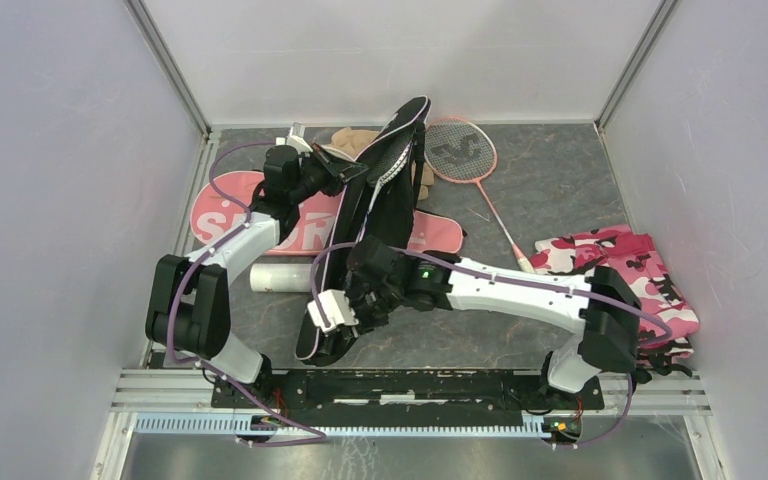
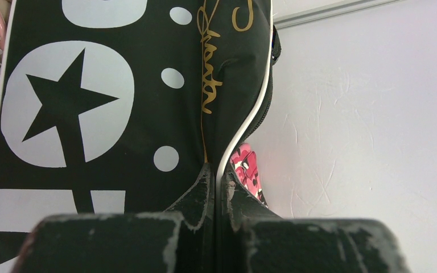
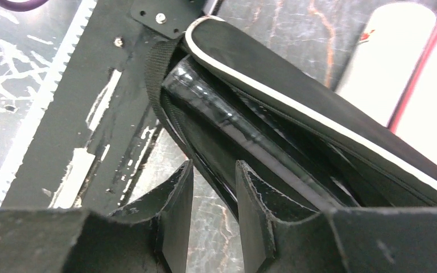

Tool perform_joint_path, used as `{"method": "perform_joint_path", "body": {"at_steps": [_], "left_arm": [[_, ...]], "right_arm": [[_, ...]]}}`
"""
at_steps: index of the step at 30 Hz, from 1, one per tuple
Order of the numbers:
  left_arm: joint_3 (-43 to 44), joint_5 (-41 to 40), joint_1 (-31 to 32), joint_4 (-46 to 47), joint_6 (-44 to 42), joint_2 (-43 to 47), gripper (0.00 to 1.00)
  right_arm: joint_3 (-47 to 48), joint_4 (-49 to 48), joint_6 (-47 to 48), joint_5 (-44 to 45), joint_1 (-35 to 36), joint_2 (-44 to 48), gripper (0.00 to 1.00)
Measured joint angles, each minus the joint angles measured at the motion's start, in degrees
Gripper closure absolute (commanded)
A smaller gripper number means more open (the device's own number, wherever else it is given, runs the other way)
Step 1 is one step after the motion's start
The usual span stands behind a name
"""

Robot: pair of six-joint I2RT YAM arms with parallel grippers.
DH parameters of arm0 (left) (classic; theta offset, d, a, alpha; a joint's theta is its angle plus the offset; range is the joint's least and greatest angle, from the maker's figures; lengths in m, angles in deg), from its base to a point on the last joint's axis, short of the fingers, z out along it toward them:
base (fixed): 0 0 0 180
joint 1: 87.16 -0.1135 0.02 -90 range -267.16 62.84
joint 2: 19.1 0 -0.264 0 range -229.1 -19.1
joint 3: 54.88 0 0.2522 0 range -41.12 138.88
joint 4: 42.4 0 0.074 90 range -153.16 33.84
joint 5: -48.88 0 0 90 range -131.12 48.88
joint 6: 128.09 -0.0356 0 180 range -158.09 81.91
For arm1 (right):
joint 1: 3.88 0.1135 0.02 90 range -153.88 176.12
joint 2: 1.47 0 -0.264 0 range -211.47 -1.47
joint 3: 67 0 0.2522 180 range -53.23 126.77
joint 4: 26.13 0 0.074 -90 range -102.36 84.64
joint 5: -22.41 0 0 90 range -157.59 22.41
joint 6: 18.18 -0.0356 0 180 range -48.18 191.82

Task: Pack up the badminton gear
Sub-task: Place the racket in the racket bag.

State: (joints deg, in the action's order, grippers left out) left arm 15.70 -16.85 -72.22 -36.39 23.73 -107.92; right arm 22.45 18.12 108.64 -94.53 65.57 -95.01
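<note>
I am looking down on a grey marbled table (image 1: 560, 180) with walls on three sides. The largest item is the long black racket-shaped cover with white piping (image 1: 385, 205). It runs from the near edge by the arm bases up toward the far wall, with its wide end lifted off the surface. Under it, lying flat across the left half, is the pink racket-shaped cover printed "SPORT" (image 1: 225, 215). A crumpled pink camouflage cloth (image 1: 625, 260) sits at the right wall, well apart from both covers. A thin pink-framed racket (image 1: 460, 150) lies on the bare table, with its head near the black cover's raised end and its shaft angled toward the cloth. A long white tube (image 1: 278, 278) rests just left of the black cover. A tan cloth (image 1: 352, 140) shows behind the raised end. The left gripper (image 2: 217, 187) has its jaws pressed together, pinching the black cover's piped edge and holding that end up. The right gripper (image 3: 213, 193) is at the narrow near end with its fingers parted. A glossy black racket handle (image 3: 227, 119) lies inside the cover's open mouth just beyond them. I cannot tell whether the pads touch it.
</note>
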Motion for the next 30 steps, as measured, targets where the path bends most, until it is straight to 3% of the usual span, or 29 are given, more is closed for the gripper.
{"method": "perform_joint_path", "body": {"at_steps": [11,30], "left_arm": [[0.00,0.35,0.00,0.02,0.04,0.00,0.98],[0.00,1.75,0.00,0.00,0.22,-0.04,0.98]], "right_arm": [[-0.55,-1.42,6.25,6.97,-0.94,2.43,0.61],[1.14,-2.99,13.49,11.28,-0.94,-6.45,0.62]]}}
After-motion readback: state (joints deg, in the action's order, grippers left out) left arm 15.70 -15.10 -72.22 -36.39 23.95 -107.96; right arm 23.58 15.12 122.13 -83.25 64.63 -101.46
